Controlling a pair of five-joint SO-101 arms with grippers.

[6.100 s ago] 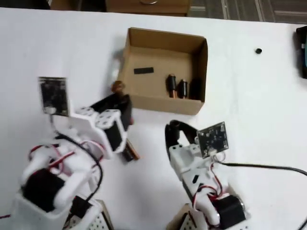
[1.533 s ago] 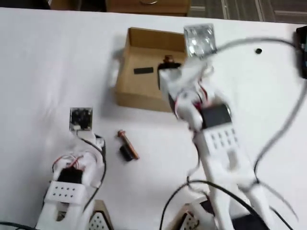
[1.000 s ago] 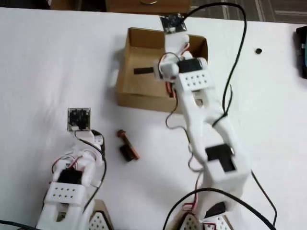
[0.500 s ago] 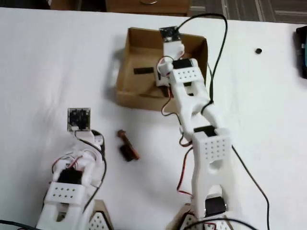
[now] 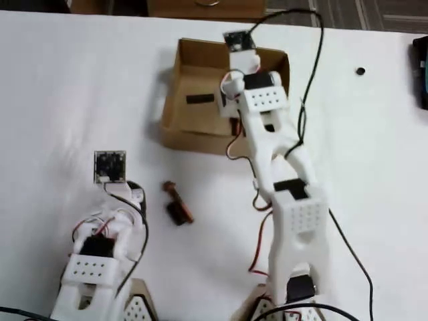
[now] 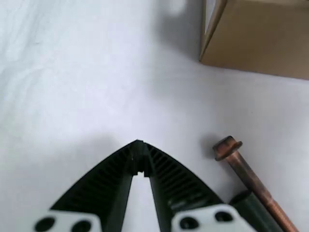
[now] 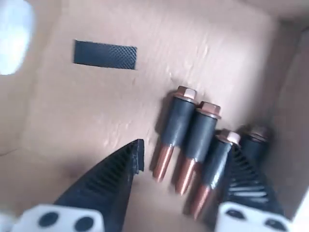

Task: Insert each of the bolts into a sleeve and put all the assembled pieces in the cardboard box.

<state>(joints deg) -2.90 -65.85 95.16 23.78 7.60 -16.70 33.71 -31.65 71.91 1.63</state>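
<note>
We see the R claw [image 7: 187, 147] spread wide and holding nothing, over the cardboard box [image 5: 194, 50] at 12 o'clock on the table [image 5: 80, 80]. Three sleeved bolts [image 7: 199, 135] lie side by side betw. its fingers, a fourth partly hidden. L claw [image 6: 139, 154] is closed and empty. One loose bolt [image 6: 246, 174] lies at 7 o'clock from the box, w/ a sleeve [image 5: 175, 214] against it.

Right arm [image 5: 267, 127] reached over cardboard box [image 5: 200, 48], right tool [image 7: 186, 147] opened, left arm [image 5: 107, 234] pulled back
</note>
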